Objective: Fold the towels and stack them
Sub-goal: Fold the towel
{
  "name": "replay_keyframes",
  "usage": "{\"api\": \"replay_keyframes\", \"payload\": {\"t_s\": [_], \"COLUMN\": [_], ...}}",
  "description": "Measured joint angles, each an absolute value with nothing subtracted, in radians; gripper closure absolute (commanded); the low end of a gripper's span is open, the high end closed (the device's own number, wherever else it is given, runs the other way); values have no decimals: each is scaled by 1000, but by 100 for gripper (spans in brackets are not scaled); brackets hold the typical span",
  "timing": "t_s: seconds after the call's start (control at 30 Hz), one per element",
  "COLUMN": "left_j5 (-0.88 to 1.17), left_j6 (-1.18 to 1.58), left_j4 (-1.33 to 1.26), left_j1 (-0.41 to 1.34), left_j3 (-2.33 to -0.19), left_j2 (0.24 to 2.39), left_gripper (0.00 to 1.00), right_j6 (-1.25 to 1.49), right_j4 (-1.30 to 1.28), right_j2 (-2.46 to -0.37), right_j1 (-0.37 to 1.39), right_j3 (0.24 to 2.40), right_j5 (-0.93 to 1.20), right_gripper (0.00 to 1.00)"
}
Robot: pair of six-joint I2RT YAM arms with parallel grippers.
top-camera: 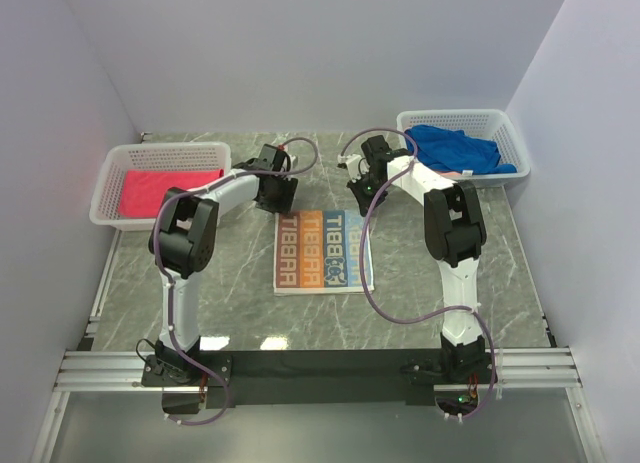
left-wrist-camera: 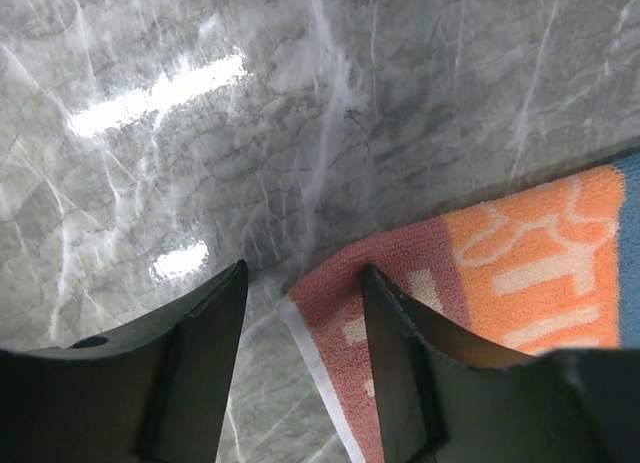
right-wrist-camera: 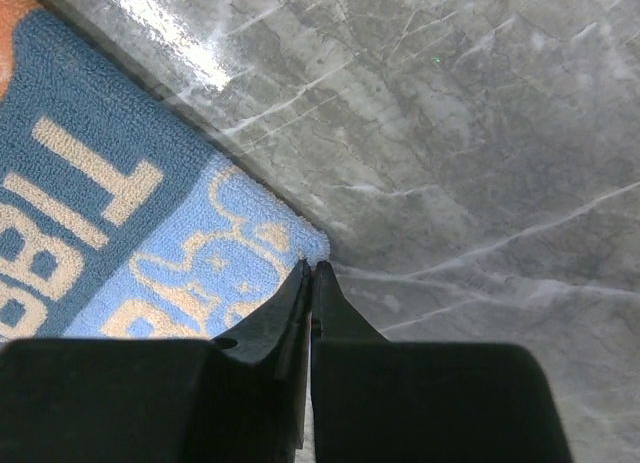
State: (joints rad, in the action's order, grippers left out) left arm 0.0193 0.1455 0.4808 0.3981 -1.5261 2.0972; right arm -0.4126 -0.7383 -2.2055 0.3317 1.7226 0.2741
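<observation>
Surface: grey marble surface (top-camera: 230, 283), bare on every side of the printed towel (top-camera: 322, 251), which lies flat at centre.
Left end effector (left-wrist-camera: 305, 278): fingers spread apart over the towel's far-left corner.
Right end effector (right-wrist-camera: 311, 270): fingers pressed together at the far-right corner tip; whether they pinch cloth is unclear.
Edges: left basket (top-camera: 105, 198) holds the pink towel (top-camera: 165, 188); right basket (top-camera: 512, 135) holds the blue towel (top-camera: 455, 148).

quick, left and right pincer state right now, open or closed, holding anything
left pincer: open, empty, at a corner of the printed towel.
right pincer: closed at the towel's other corner; cannot tell whether it grips cloth.
</observation>
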Motion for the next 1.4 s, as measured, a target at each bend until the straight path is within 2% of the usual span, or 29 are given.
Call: {"api": "replay_keyframes", "payload": {"t_s": [0.1,0.2,0.3,0.33,0.4,0.43,0.53,0.83,1.17,1.4], "left_j5": [51,84,109,116,117,118,120,130,64,-13], "left_j6": [142,141,132,131,121,117,112,109,118,119], "left_j4": [474,469,468,468,469,469,469,463,457,442], "left_j1": [385,368,355,351,346,343,339,343,361,397], "left_j3": [-1526,-1526,-1527,-1528,-1528,-1530,-1531,-1525,-1519,-1500], "left_j2": [2097,2097,2099,2099,2101,2103,2106,2104,2101,2092], "left_gripper": [40,42,48,54,57,63,66,58,67,62], "right_j6": [-415,-418,-418,-418,-418,-419,-419,-418,-418,-417], "right_j4": [-738,-738,-738,-738,-738,-738,-738,-738,-738,-736], "right_j2": [-2206,-2206,-2206,-2206,-2206,-2206,-2206,-2206,-2205,-2202], "right_j1": [332,332,332,332,332,332,332,334,336,338], "right_j3": [1723,1723,1723,1723,1723,1723,1723,1723,1723,1720], "right_j5": [275,275,275,275,274,274,273,269,256,249], "right_gripper": [100,100,100,100,100,100,100,100,100,100]}}
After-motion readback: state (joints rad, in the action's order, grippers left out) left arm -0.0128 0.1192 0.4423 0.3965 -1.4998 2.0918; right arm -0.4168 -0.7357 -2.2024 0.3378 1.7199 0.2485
